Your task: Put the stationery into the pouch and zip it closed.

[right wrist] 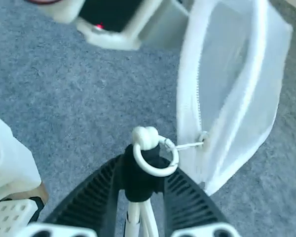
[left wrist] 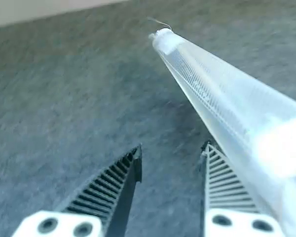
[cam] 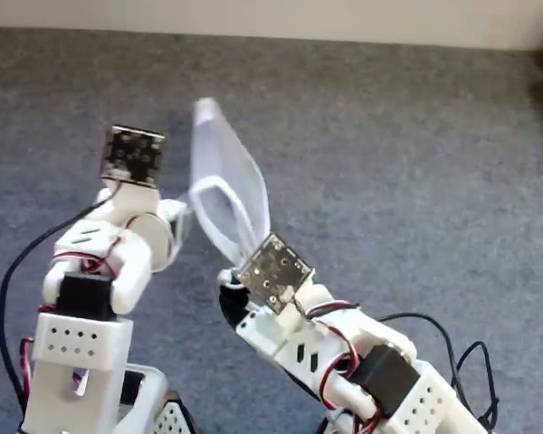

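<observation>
Hanging up between the two arms, the see-through white mesh pouch (cam: 226, 181) is off the grey carpeted desk (cam: 416, 136). Its long axis runs from the hands out toward the far side of the desk, narrow end pointing away. So the right hand (right wrist: 144, 170) is pinched tight on the white ring zip pull (right wrist: 155, 159). Meanwhile the left hand (left wrist: 171, 148) is spread open with nothing between its fingers, and the pouch lies along the outside of one finger.

The right gripper (right wrist: 142, 174) pinches the white pull ring (right wrist: 156, 172), whose short cord joins the translucent pouch (right wrist: 237, 89) hanging just beyond over grey carpet (right wrist: 64, 98).
</observation>
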